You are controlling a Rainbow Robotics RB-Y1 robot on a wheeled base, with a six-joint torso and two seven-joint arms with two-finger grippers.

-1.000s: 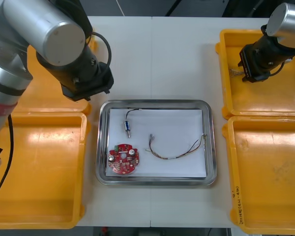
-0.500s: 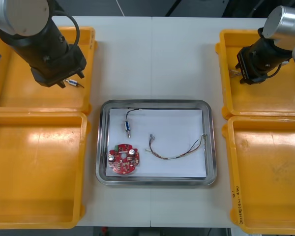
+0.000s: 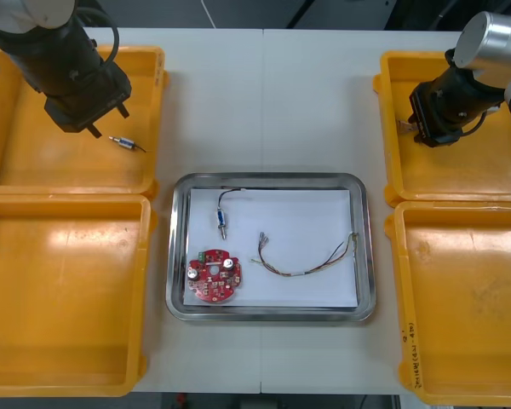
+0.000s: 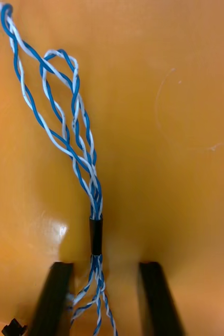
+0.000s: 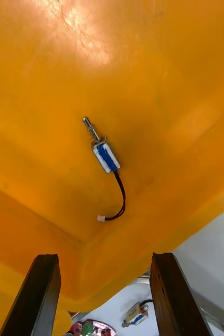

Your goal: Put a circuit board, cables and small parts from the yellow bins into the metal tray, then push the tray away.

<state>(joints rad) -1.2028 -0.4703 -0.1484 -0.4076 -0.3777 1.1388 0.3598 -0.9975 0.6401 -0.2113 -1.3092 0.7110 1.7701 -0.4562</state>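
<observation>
Four yellow bins on the table, two per side. I see the near left bin (image 3: pixel 64 298) and near right bin (image 3: pixel 468 315) lying nearest me.

Far left bin (image 3: pixel 25 166): one small metal part (image 3: pixel 125 143) lies on its floor toward the right wall. In the left wrist view that part (image 5: pixel 105 156) has a blue body, a pin at one end and a short black lead curling off the other.

Far right bin (image 3: pixel 447 179): holds the twisted blue and white cable (image 4: pixel 72 136), looped strands gathered under a black sleeve.

Metal tray (image 3: pixel 268 178) sits mid-table between the bins, white inside. In it:
- red and yellow cable (image 3: pixel 302 261), curved across the right half
- round red circuit board (image 3: pixel 211 274), near left corner
- a second small part on a black cable (image 3: pixel 221 217), far left, just beyond the board and apart from it

Left gripper (image 3: pixel 108 120): hangs over the far left bin, just left of the part there and clear of it. Wrist view has the gripper (image 5: pixel 106 294) released, fingers wide apart, part lying beyond them.

Right gripper (image 3: pixel 422 128): low over the left side of the far right bin. Wrist view has the gripper (image 4: pixel 105 299) spread, fingers straddling the cable's lower strands without pinching them.
</observation>
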